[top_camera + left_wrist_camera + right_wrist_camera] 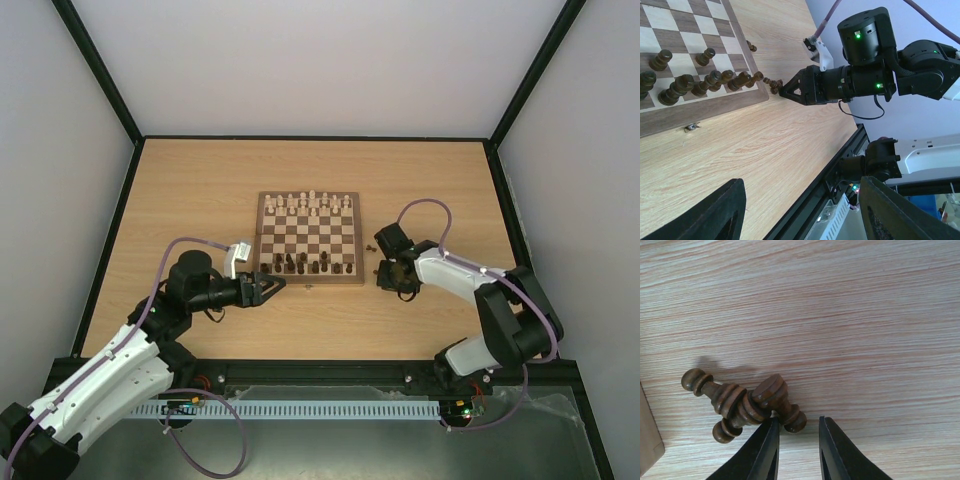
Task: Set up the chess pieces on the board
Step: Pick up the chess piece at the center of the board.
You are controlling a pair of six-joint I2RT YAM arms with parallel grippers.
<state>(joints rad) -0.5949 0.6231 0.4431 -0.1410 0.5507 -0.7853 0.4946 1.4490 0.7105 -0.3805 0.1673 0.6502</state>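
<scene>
**Entry: loose pawns, off the board's right near corner**

- **Location.** The loose pawns [774, 400] lay in a small touching cluster on the table [840, 315], just beside the corner of the board [715, 107]. All were on their sides and none stood upright. It could not be told whether the cluster held two or three.
- **Remainder of set.** Most other dark chess pieces [305, 264] stood on the board's near rows, but another small group lay on the table off its right edge. The pale chessmen [312, 203] stood on the far rows.
- **Right fingers** [769, 445]. They were low over the table and narrowly apart, clamped on nothing. The nearest pawn's round head sat just inside the gap, close against the left-hand tip in the wrist view, with daylight on the other side.
- **Long axis.** The nearest pawn lay diagonally, base away and head toward the tips, so it ran more along the reach than across the gap. A closing pinch would probably catch only the knob, a poor hold. Its neighbour leaned against it and would likely be disturbed.
- **Left fingers** [715, 215]. They stood wide apart and empty at the board's near left corner, well apart from the cluster.
- **Nearer arm.** The right.
</scene>
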